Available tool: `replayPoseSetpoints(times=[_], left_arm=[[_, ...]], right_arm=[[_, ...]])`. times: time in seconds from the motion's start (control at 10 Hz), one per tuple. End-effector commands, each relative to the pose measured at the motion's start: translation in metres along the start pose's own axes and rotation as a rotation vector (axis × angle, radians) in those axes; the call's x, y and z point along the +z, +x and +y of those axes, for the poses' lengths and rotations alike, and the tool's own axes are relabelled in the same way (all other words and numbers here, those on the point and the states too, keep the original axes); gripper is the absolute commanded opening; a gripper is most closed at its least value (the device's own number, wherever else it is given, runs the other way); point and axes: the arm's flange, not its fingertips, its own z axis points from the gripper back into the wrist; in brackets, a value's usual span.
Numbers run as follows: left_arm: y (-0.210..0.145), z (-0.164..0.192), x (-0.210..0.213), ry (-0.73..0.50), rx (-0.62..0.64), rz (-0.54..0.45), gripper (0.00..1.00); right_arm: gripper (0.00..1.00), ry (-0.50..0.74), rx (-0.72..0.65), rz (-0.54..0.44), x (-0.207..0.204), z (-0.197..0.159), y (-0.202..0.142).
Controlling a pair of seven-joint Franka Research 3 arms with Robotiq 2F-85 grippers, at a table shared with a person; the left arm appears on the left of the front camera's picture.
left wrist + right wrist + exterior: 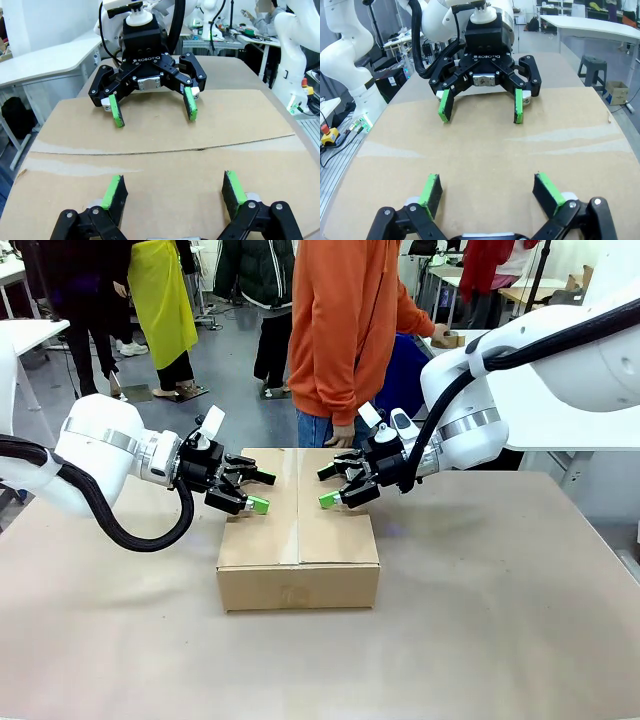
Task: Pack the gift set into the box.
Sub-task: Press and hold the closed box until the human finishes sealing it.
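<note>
— Where is the box being seen?

— The box (298, 540) is being shown in the middle of the table (500, 630), with its top flaps folded shut. A seam is running across the top from twelve to six o'clock. What is inside is being hidden by the flaps.

— And the left gripper?

— The left gripper (265, 491) is being held over the left flap, reaching in from nine o'clock. Its jaws are being held wide apart, released, with nothing between the green pads (114, 192).

— The right one?

— The right gripper (326, 487) is being held over the right flap, reaching in from about two o'clock. Its jaws are also being spread, and nothing is being grasped. The two grippers are being pointed at each other across the seam, near but apart.

— Is the cardboard being touched?

— It cannot be told. The fingertips are being seen just above the top.

— Anybody at the table?

— A person (345, 330) in an orange top is being seen standing at twelve o'clock of the box, just behind the far edge of the table.
</note>
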Motion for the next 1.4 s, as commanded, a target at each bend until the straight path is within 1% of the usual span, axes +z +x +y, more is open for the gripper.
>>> replayPoseSetpoints(times=[0.0,1.3], left_arm=[[-0.0036,-0.0018,-0.0034,0.016,-0.007,0.005,1.00],[-0.0036,-0.0018,-0.0034,0.016,-0.007,0.005,1.00]], right_arm=[[1.00,0.002,-0.006,0.023,0.0009,-0.0003,-0.0038],[1.00,0.002,-0.006,0.023,0.0009,-0.0003,-0.0038]])
